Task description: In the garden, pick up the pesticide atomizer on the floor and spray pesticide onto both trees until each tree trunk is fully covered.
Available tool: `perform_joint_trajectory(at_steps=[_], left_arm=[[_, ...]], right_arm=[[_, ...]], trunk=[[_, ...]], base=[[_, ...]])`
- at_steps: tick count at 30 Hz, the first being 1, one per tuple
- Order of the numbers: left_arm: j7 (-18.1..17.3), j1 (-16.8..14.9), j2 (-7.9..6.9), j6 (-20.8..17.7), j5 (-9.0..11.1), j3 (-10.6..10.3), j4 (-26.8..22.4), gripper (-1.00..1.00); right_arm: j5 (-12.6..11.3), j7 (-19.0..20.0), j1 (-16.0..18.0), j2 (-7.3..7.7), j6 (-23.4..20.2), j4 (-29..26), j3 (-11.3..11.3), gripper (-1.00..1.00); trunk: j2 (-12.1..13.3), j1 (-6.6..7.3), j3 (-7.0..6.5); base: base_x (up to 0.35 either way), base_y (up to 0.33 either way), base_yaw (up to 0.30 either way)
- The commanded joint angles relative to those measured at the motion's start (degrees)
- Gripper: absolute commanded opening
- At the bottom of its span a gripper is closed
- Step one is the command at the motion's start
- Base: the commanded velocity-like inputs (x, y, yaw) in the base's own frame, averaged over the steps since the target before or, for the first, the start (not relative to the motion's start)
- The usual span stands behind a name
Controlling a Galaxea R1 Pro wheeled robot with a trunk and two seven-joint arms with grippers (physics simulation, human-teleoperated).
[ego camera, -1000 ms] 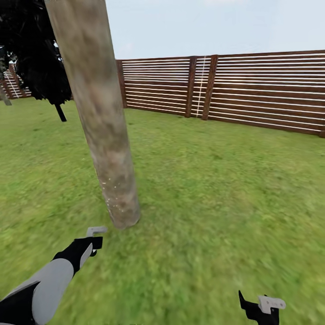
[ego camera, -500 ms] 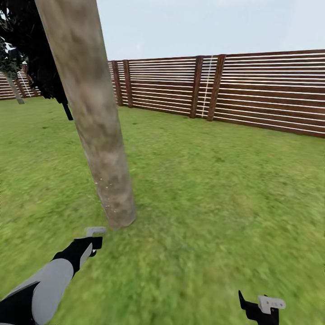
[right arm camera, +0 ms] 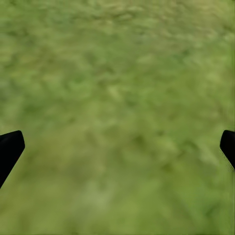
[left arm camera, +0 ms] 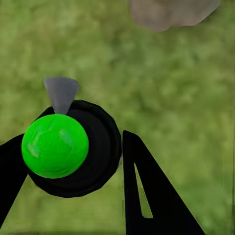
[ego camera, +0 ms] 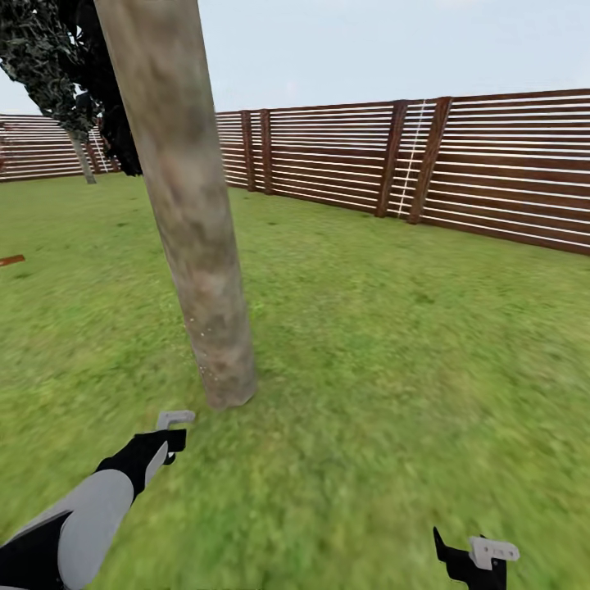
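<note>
Gripping the pesticide atomizer (left arm camera: 66,147) by its black round body, the left tool (left arm camera: 68,161) is clenched on it just short of the tree trunk (ego camera: 192,221) on the lawn (ego camera: 393,360). It looks light, rigid and smooth, so a hold around the body below the bright green cap suits it; a grey nozzle juts from the rim. The right tool (right arm camera: 117,147) hangs released above grass.
</note>
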State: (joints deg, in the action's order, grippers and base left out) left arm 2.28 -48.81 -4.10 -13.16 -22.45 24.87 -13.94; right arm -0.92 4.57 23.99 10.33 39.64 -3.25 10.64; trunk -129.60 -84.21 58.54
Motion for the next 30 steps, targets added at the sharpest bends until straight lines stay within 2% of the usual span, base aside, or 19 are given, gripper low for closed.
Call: perform_joint_trajectory(at_steps=[1,6,7,9,11,15,18,19,25,27,30], left_arm=[[0.1,0.0,0.66,0.8,-0.1,0.0,-0.4,-1.0],[-0.1,-1.0,5.12,-0.5,-0.5,-0.4,-1.9,-1.0],[-0.1,-1.6,6.01,-2.6,-0.5,-0.5,-3.0,-1.0],[-0.2,-2.5,6.68,-7.5,-0.4,-0.4,-6.3,-1.0],[-0.1,-3.2,7.36,-9.1,-0.4,-0.5,-8.9,-1.0],[-0.1,-4.0,6.95,-9.4,-0.6,-0.5,-9.6,-1.0],[-0.1,-4.0,3.49,-10.5,-0.6,-0.2,-9.7,-1.0],[-0.1,-4.0,3.24,-11.0,-0.6,-0.2,-9.7,-1.0],[-0.1,-4.1,5.09,-11.7,-0.4,-0.5,-9.7,-1.0],[-0.2,-5.1,7.56,-12.1,-0.6,-0.7,-9.8,-1.0],[-0.2,-7.5,7.58,-16.0,-0.7,-0.7,-10.0,-1.0]], right_arm=[[0.0,0.0,0.0,0.03,0.0,0.0,0.0,1.0],[0.0,-0.1,0.0,0.05,0.0,0.0,0.1,1.0],[0.0,-0.2,0.0,0.05,0.0,0.0,0.1,1.0],[-0.1,-0.2,0.0,0.08,0.0,0.0,0.1,1.0],[-0.1,-0.2,0.0,0.12,0.0,0.0,0.1,1.0],[-0.1,-0.2,0.0,0.13,0.0,0.0,0.1,1.0],[-0.1,-0.2,0.0,0.13,0.0,0.0,0.1,1.0],[-0.1,-0.2,0.0,0.13,0.0,0.0,0.1,1.0],[-0.1,-0.2,0.0,0.13,0.0,0.0,0.1,1.0],[-0.1,-0.2,0.0,0.13,0.0,0.0,0.1,1.0],[-0.1,-0.2,0.0,0.18,0.0,0.0,0.1,1.0]], trunk=[[0.0,0.0,0.0],[0.0,0.0,0.0],[0.0,0.0,0.0],[0.0,0.0,0.0],[0.0,0.0,0.0],[0.0,0.0,0.0],[0.0,0.0,0.0],[0.0,0.0,0.0],[0.0,0.0,0.0],[0.0,0.0,0.0],[0.0,0.0,0.0]], base=[[0.0,-0.142,0.127],[0.0,-0.021,0.019],[0.0,-0.001,-0.075],[0.0,0.0,-0.238],[0.0,0.0,-0.234],[0.0,0.0,-0.044],[0.0,0.0,-0.002],[0.0,0.0,0.0],[-0.205,0.0,0.0],[-0.022,0.0,0.0],[-0.003,0.0,0.0]])
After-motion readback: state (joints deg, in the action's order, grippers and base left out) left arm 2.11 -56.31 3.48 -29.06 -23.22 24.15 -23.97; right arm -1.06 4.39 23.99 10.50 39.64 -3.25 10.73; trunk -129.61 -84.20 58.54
